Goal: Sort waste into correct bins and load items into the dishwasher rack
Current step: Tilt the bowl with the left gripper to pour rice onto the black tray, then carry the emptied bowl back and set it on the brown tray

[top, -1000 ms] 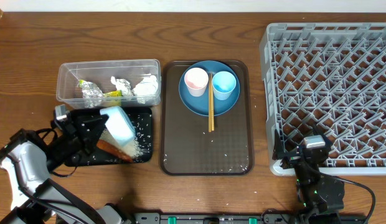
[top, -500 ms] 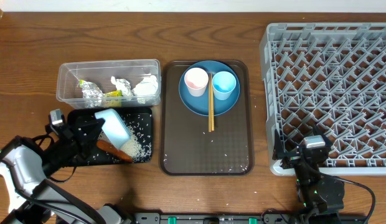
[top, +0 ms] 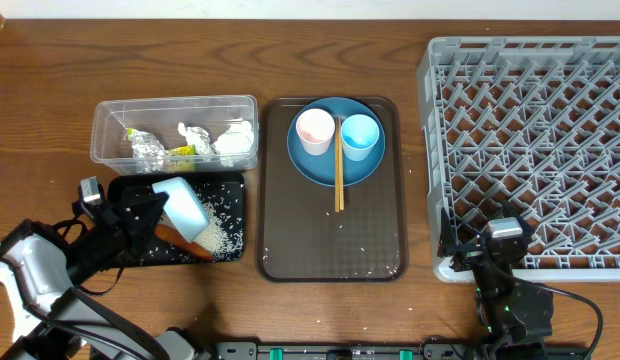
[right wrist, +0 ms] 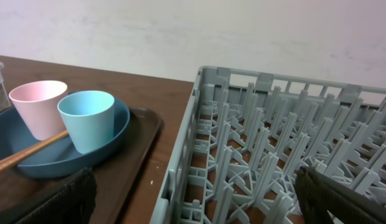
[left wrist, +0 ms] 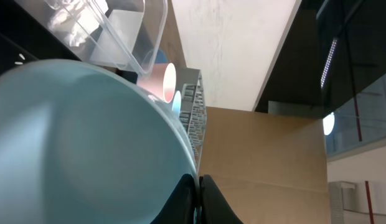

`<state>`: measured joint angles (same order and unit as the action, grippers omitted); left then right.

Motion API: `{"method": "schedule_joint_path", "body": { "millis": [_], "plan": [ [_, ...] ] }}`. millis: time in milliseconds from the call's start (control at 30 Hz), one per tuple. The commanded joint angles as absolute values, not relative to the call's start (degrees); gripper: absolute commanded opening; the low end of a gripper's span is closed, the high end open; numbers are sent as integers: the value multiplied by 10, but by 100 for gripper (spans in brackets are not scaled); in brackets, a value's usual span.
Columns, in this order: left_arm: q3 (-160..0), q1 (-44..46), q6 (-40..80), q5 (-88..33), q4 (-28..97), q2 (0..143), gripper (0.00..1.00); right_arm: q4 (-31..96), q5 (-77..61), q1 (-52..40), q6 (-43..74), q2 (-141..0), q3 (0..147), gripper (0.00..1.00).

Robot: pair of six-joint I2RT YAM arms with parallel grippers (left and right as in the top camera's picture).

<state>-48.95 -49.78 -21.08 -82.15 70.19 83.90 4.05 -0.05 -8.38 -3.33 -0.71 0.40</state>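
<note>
My left gripper (top: 158,213) is shut on the rim of the pale bowl (top: 186,206), which is tilted on its side over the shallow black tray (top: 228,185). Loose rice (top: 218,236) and an orange carrot (top: 182,241) lie in that tray beneath the bowl. In the left wrist view the bowl (left wrist: 75,143) fills the lower left of the picture, its edge pinched in the left gripper (left wrist: 198,198). Crumpled napkins (top: 235,140) and the silver wrapper (top: 145,146) sit in the clear tub (top: 108,112). My right gripper (top: 502,238) is open and empty at the rack's (top: 530,140) front-left corner.
A brown serving tray (top: 330,255) in the middle carries the blue plate (top: 312,170) with a pink cup (top: 315,130), a light blue cup (top: 359,135) and chopsticks (top: 338,180). The right wrist view shows both cups (right wrist: 37,107) (right wrist: 87,118) left of the rack wall (right wrist: 180,162).
My left arm has shifted the bowl a little left and toward the front over the black tray, then held still. The right arm has not moved.
</note>
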Motion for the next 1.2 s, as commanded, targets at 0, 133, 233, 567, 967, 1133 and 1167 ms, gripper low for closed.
{"method": "schedule_joint_path", "body": {
  "millis": [0,133,233,567,967,1133,1167],
  "plan": [
    [-489,-501,-229,-833,702,843,6,43,-3,-88,-28,-4,3,99],
    [-490,-497,-233,-824,699,841,6,43,-3,-88,-28,-4,3,99],
    [-495,-488,-233,-792,693,836,6,43,-3,-88,-28,-4,3,99],
    [-532,-415,-114,-675,615,813,6,43,-3,-88,-28,-4,3,99],
    [-534,-171,99,-386,507,702,6,43,-3,-88,-28,-4,3,99],
    [-534,-20,160,-285,509,678,6,43,-3,-88,-28,-4,3,99],
    [-534,13,172,-268,509,677,6,43,-3,-88,-28,-4,3,99]
  ]
}}
